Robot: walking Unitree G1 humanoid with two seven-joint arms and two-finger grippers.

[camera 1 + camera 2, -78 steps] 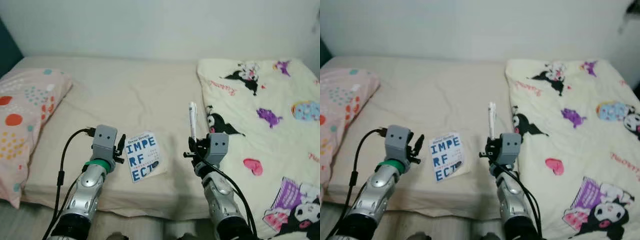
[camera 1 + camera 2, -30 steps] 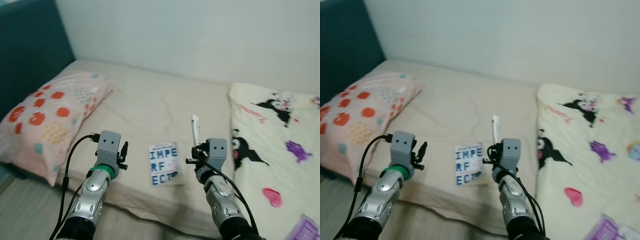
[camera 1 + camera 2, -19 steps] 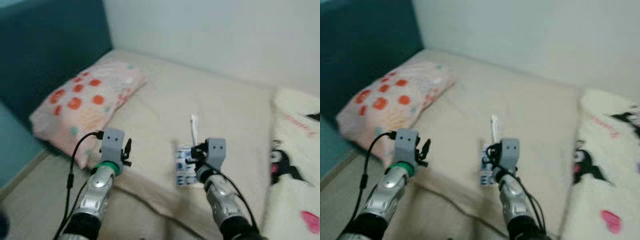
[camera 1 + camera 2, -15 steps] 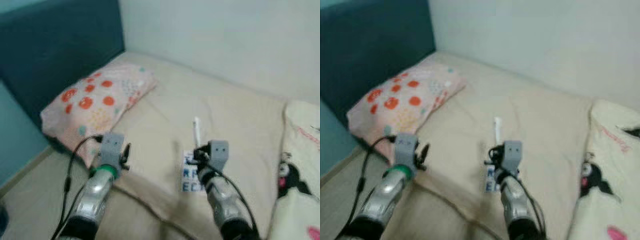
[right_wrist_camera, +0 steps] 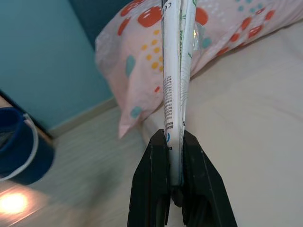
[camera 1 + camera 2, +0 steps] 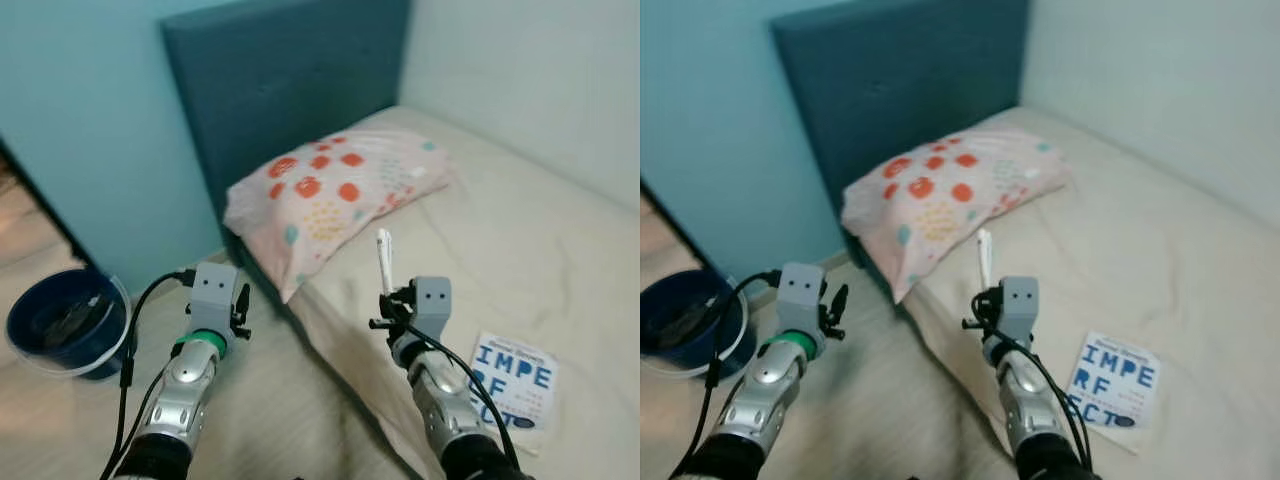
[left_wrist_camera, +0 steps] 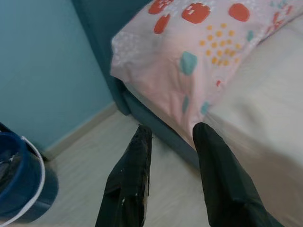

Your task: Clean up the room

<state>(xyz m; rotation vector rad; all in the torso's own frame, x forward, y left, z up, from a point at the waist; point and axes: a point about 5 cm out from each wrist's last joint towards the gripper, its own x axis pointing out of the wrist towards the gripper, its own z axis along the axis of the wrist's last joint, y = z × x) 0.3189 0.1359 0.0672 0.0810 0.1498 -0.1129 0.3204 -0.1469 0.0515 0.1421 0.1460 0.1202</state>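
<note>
Count, one of each unless noted.

Tools, two. Right tool: raised over the near edge of the bed, its two black fingers pressed together on the near end of one white tube. The tube points forward, nearly level, its far end toward 12 o'clock. Left tool: held over the floor at about 9 o'clock from the right tool, fingers spread with a gap between them, holding nothing.

Pillow, one: pink, with red and orange spots and small teal marks, lying at the head of the bed at 11 o'clock from the right tool, one corner hanging over the mattress edge.

Book, one: white cover with large blue letters, flat on the sheet at 4 o'clock from the right tool, near the bed's edge.

Bucket, one: dark blue with a white handle, on the floor at 9 o'clock from the left tool, well apart from the bed.

Headboard, one: dark blue, upright behind the pillow, against a light teal wall.

View differences. The head views carry the book; neither wrist view does. The right wrist view shows small print and green marking on the tube and the fingers pinching its base, detail too small in the head views. The left wrist view shows the spread fingers plainly, with the pillow's overhanging corner beyond them and the bucket's rim at the frame edge. The bucket's contents are dark and cannot be made out.
</note>
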